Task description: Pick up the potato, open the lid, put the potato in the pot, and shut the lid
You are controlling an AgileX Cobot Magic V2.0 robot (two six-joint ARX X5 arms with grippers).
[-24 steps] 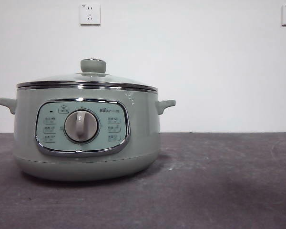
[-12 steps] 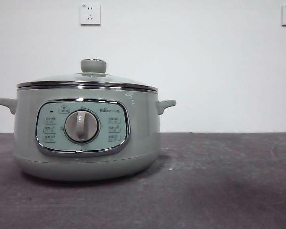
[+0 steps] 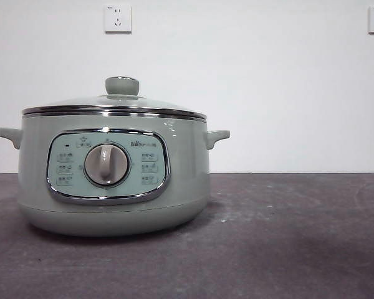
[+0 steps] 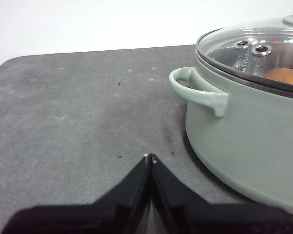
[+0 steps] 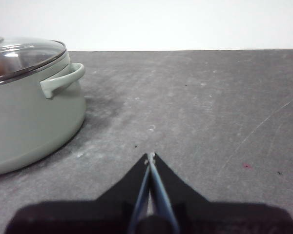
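You see one pot (image 3: 112, 180) on the counter (image 3: 287, 237), one lid (image 3: 115, 104) seated, one potato (image 4: 284, 76) inside. Left hand (image 4: 150, 158) and right hand (image 5: 150, 156) are both closed, empty, flanking it over bare counter.

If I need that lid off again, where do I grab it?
Take the lid by its round knob, coming straight down from above with the fingers either side. The knob stands upright at the dome's centre, clear of everything; the glass is smooth and sloping, and the chrome rim sits flush on the pot.
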